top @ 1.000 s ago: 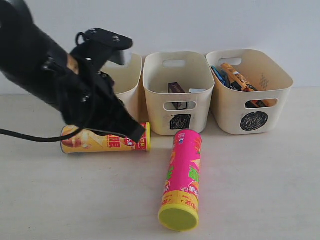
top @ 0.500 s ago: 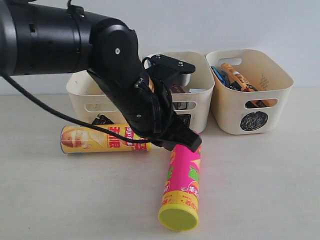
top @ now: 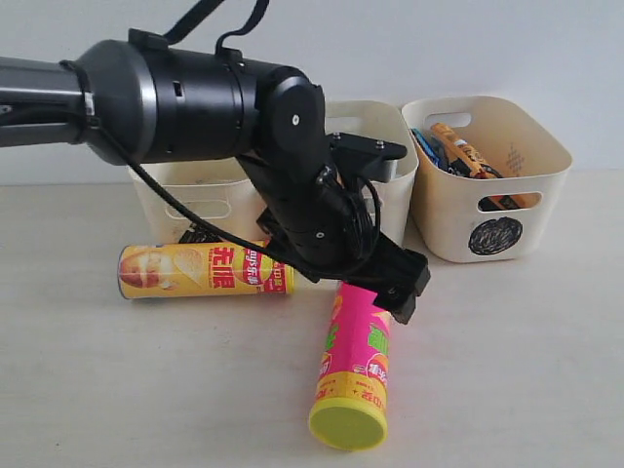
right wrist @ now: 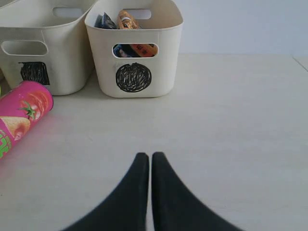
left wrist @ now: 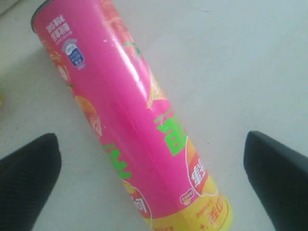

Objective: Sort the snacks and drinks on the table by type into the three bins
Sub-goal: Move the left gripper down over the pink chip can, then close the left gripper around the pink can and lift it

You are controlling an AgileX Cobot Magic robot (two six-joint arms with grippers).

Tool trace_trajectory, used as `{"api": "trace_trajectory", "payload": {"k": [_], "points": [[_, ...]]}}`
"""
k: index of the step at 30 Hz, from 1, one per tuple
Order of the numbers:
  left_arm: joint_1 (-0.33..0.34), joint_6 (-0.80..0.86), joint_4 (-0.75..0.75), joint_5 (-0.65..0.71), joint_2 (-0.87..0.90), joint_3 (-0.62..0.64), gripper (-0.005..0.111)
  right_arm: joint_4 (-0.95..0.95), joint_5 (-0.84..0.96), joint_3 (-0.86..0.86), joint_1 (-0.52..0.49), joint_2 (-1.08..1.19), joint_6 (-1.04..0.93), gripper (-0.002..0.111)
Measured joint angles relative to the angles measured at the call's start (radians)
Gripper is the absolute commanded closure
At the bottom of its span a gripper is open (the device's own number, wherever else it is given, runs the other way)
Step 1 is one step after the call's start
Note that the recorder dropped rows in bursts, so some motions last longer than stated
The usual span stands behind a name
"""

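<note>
While the pink tube [top: 356, 361] lies on its side on the worktop [top: 517, 370], yellow-green lid toward the front and its other end pointing at the middle bin [right wrist: 43, 57], the left end effector [left wrist: 150, 137] hangs just over its far half. Its fingers are spread wide, one on each side of the tube and clear of it. The left arm [top: 195, 97] reaches in from the left, thick and black, bent down at the wrist, and hides most of the middle bin and part of the left bin [top: 185, 200].

A second ago that end effector was over the yellow tube [top: 205, 270] with its fingers together; half a second ago it was at the pink tube's far end. Neither tube has shifted.

The yellow tube lies crosswise in front of the left bin. The circle bin [top: 448, 224] stands on the right with blue and orange bags [top: 453, 146] inside. The right end effector [right wrist: 150, 159] is low over bare worktop, fingers pressed together, holding nothing. The worktop is pale beige, the wall [top: 487, 49] behind plain and light.
</note>
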Motion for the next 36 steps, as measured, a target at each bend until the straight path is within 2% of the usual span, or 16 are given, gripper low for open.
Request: {"api": "trace_trajectory", "payload": {"k": [15, 30, 31, 33, 35, 36], "points": [[0.0, -0.104, 0.054, -0.004, 0.195, -0.147, 0.009, 0.0, 0.0, 0.0, 0.0, 0.0, 0.0, 0.108], [0.0, -0.132, 0.104, 0.026, 0.285, -0.164, 0.01, 0.0, 0.0, 0.0, 0.0, 0.0, 0.0, 0.108], [0.0, -0.132, 0.104, 0.026, 0.291, -0.164, 0.013, 0.0, 0.0, 0.0, 0.0, 0.0, 0.0, 0.108], [0.0, -0.132, 0.104, 0.028, 0.305, -0.164, 0.026, 0.0, 0.0, 0.0, 0.0, 0.0, 0.0, 0.108], [0.0, -0.132, 0.104, 0.028, 0.308, -0.164, 0.055, 0.0, 0.0, 0.0, 0.0, 0.0, 0.0, 0.108], [0.0, -0.136, 0.104, 0.03, 0.308, -0.164, 0.075, 0.0, 0.0, 0.0, 0.0, 0.0, 0.0, 0.108]]}}
